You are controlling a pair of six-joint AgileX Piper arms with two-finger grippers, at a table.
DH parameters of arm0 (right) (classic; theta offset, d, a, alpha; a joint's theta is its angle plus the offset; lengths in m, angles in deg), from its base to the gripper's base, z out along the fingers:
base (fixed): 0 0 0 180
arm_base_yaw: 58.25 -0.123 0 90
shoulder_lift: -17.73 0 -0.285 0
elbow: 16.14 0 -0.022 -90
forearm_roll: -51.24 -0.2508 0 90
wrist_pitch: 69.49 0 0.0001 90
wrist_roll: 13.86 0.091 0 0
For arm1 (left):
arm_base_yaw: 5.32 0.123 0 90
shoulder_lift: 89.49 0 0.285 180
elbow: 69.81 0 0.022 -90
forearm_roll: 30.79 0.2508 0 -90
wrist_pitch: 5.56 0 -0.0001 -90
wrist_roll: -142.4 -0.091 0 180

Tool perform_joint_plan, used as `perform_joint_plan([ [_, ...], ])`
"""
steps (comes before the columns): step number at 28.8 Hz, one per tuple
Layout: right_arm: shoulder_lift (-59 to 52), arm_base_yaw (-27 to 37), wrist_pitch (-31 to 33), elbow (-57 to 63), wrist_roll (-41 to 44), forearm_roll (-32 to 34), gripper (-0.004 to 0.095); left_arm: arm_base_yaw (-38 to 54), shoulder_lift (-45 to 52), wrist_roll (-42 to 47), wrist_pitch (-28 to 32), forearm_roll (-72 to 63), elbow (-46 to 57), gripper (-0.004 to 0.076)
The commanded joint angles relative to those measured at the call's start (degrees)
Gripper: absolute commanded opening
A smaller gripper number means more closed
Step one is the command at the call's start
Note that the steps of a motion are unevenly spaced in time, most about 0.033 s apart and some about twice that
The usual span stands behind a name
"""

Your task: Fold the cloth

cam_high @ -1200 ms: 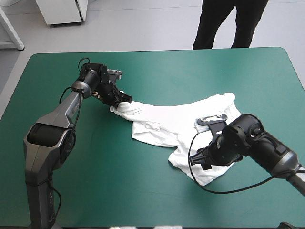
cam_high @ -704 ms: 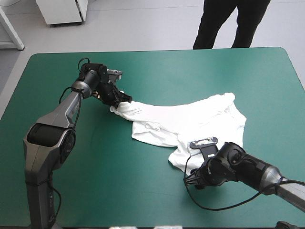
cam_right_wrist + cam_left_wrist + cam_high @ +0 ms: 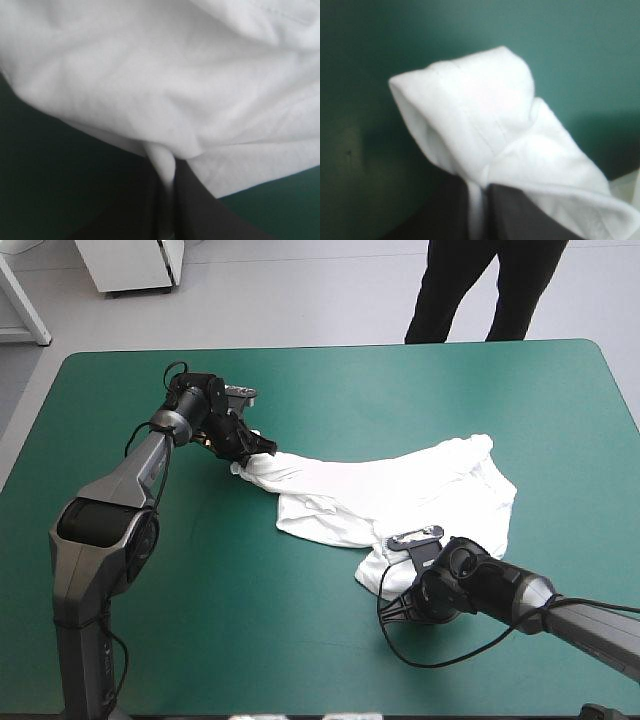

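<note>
Now: shirt (image 3: 400, 490) lay half-spread across table (image 3: 300, 380) middle, long axis slanting from left gripper (image 3: 248, 452), clamped on its far-left end, toward right gripper (image 3: 398, 602), clamped on its near edge.

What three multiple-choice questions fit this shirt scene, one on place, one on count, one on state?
1. Where does the left gripper hold the T-shirt? A: its end toward the table's left edge. B: its right end. C: its middle.
2. How many grippers grip it? A: none. B: one. C: two.
3. The T-shirt is A: neatly folded. B: rumpled on the table. C: hanging in the air.
1 A: the high view shows it there. 2 C: the right gripper pinches cloth too. 3 B: it lies creased on the table.
</note>
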Motion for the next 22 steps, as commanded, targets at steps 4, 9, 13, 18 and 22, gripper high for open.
perform_joint_plan([
  [4,-4.7,0.1,4.3,0.3,0.7,-2.6,-0.0018,0.1,5.8,-2.0,-5.4,-0.7,-0.3,-0.001],
  [9,-13.7,0.3,12.0,-9.0,1.6,5.0,-0.0017,0.1,13.9,-2.3,-8.4,-0.9,-0.3,-0.001],
  [13,-19.1,0.3,19.7,-17.6,1.7,11.8,-0.0017,0.1,22.8,-2.3,-9.3,-3.3,-0.3,-0.001],
  [18,-23.7,0.3,24.4,-28.2,-0.8,16.4,-0.0017,0.1,33.2,-2.3,-9.3,-9.2,-0.3,-0.001],
  [22,-25.5,0.3,24.4,-36.2,-3.4,18.7,-0.0017,0.1,40.6,-2.1,-9.3,-13.0,-0.8,-0.001],
])
